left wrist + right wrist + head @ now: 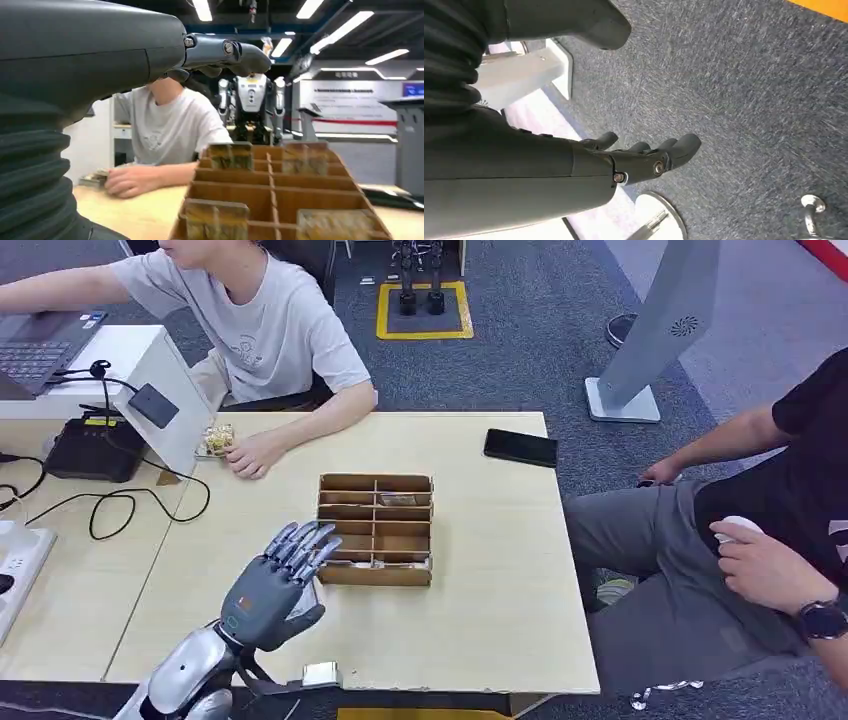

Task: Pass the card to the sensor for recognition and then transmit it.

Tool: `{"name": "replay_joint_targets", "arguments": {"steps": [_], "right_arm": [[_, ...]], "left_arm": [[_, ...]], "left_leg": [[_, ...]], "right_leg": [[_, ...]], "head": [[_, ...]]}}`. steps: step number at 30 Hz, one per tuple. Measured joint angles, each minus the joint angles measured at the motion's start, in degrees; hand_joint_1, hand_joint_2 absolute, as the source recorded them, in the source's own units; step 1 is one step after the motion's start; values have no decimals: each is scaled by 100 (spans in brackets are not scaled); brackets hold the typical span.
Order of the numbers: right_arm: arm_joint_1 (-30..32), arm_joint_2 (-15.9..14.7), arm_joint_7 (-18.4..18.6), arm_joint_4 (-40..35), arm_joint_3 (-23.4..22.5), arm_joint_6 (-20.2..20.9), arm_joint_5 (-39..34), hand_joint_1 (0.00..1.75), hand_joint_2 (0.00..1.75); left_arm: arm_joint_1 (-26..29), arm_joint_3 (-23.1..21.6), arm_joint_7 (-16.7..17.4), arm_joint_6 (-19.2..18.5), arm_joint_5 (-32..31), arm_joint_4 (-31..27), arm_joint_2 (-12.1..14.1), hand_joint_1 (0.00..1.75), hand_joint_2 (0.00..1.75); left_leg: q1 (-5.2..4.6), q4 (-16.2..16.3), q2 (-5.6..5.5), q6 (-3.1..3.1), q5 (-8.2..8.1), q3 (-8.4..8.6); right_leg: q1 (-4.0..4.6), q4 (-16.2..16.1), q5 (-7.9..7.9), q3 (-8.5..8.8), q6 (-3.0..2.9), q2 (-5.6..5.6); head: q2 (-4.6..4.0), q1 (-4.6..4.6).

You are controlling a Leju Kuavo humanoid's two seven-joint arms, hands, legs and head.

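Note:
A cardboard divider box [375, 530] stands mid-table, with a card [397, 500] lying in one of its far compartments. In the left wrist view the box [272, 192] holds several upright cards, one [216, 220] in the nearest left cell. My left hand [275, 582] hovers just left of the box's near corner, fingers spread and pointing at it, holding nothing. The same hand [150, 55] is beside the box. A black sensor pad [153, 405] sits on a white slanted stand at the far left. My right hand [589, 165] hangs over the carpet with nothing in it.
A person in a grey shirt sits behind the table, one hand [250, 455] resting beside a small stack of cards [215, 438]. A black phone [520, 447] lies at the far right corner. Another person [770, 550] sits right of the table. Cables and a black device [95, 448] lie left.

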Motion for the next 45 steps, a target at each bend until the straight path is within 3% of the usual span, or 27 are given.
{"name": "replay_joint_targets", "arguments": {"steps": [7,16,20,29,45], "right_arm": [[5,0,68,2,-18,24,37,0,175],[4,0,92,0,-59,26,96,0,175],[-6,2,44,-2,-70,22,175,0,175],[-25,2,35,-7,-90,20,199,0,175],[-26,2,68,-4,-98,24,284,0,175]], "left_arm": [[-111,-446,238,-39,0,179,4,0,175],[-240,-535,595,-28,-35,501,-171,0,175],[-328,-533,854,57,-8,754,-378,0,175],[-417,-528,854,96,77,1075,-601,0,175],[-459,-277,907,206,173,1370,-721,0,175]], "left_leg": [[1,0,0,-1,-1,0],[1,0,-1,0,0,-1],[0,0,-2,0,0,-2],[1,1,-2,0,-1,-1],[1,0,-1,0,0,-2]], "right_leg": [[1,0,-1,-2,0,1],[1,0,-1,-2,0,1],[0,0,0,1,0,-1],[1,0,0,0,0,-1],[1,0,0,0,0,-1]], "head": [[0,0],[0,0],[0,2],[0,0],[0,0]]}}
